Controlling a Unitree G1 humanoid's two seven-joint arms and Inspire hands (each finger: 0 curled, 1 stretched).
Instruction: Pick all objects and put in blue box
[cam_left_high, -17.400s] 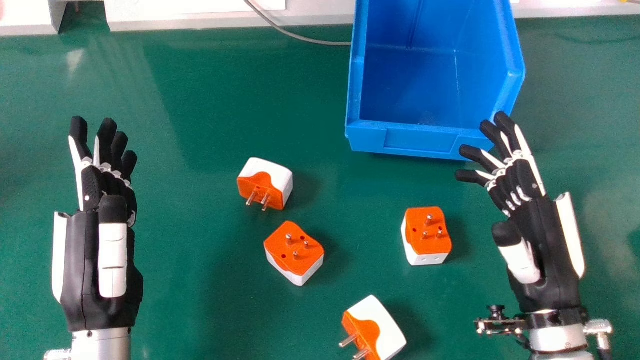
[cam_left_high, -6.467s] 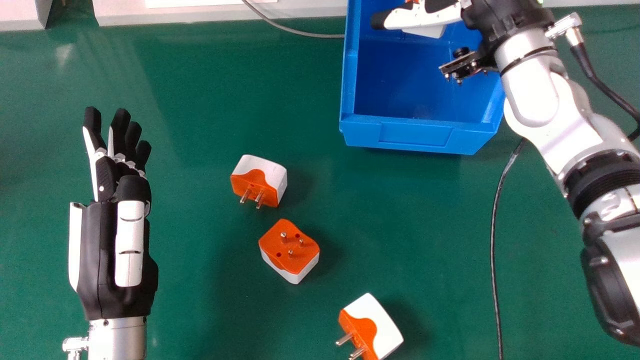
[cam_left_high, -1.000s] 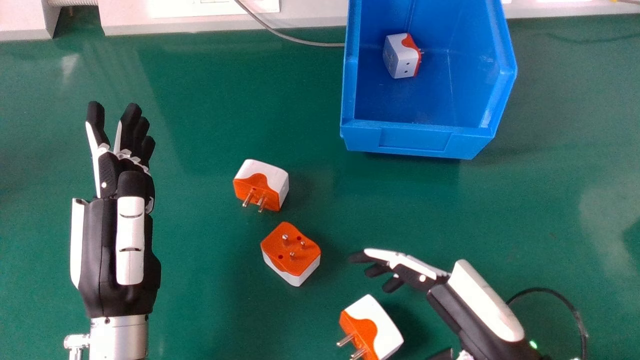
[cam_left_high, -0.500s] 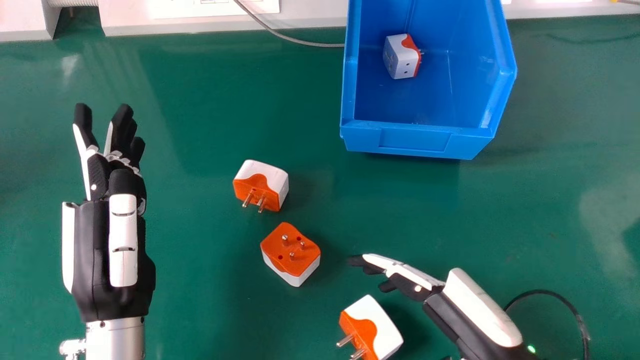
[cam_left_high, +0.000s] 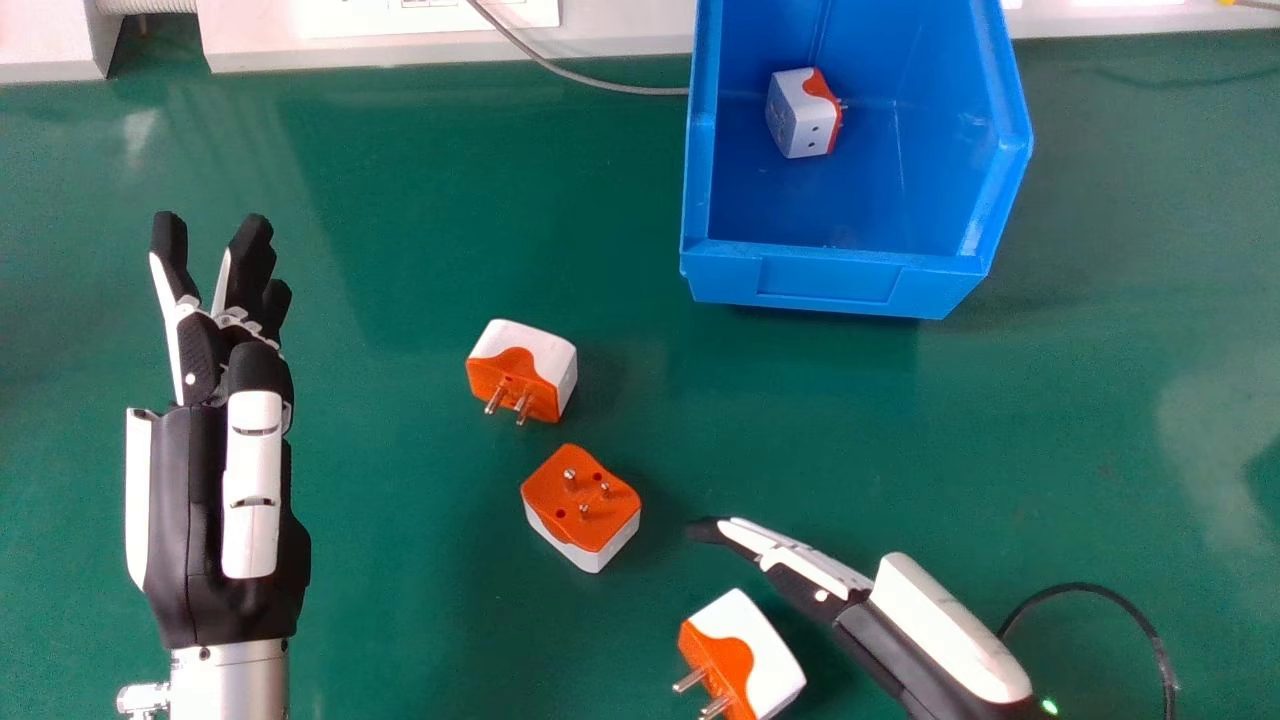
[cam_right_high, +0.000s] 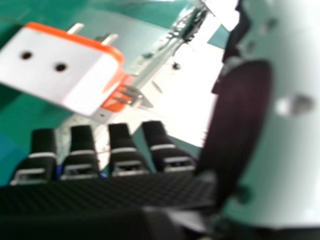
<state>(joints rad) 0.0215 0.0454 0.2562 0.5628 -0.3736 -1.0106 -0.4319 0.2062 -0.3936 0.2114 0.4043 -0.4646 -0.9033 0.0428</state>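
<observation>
In the head view my right hand (cam_left_high: 830, 585) is open, its fingers extended just right of and above the nearest orange-and-white adapter (cam_left_high: 755, 650), with a small gap visible. My left hand (cam_left_high: 225, 400) rests open at the left, holding nothing. Two more adapters, one pins forward (cam_left_high: 523, 370) and one pins up (cam_left_high: 582, 505), lie mid-table. Another adapter (cam_left_high: 804, 112) lies inside the blue box (cam_left_high: 830, 280) at the back. In the right hand view my right hand (cam_right_high: 125, 192) has fingers apart from a white-and-orange adapter (cam_right_high: 65, 70).
A grey cable (cam_left_high: 610, 82) runs to the box's left side. A black cable (cam_left_high: 1120, 597) loops beside my right forearm. A pale ledge (cam_left_high: 400, 45) borders the green table (cam_left_high: 400, 200) at the back.
Since the oldest frame, one adapter has gone from the table's right into the box. My right hand went over the box, then came down near the nearest adapter, lately shifting slightly left and lower.
</observation>
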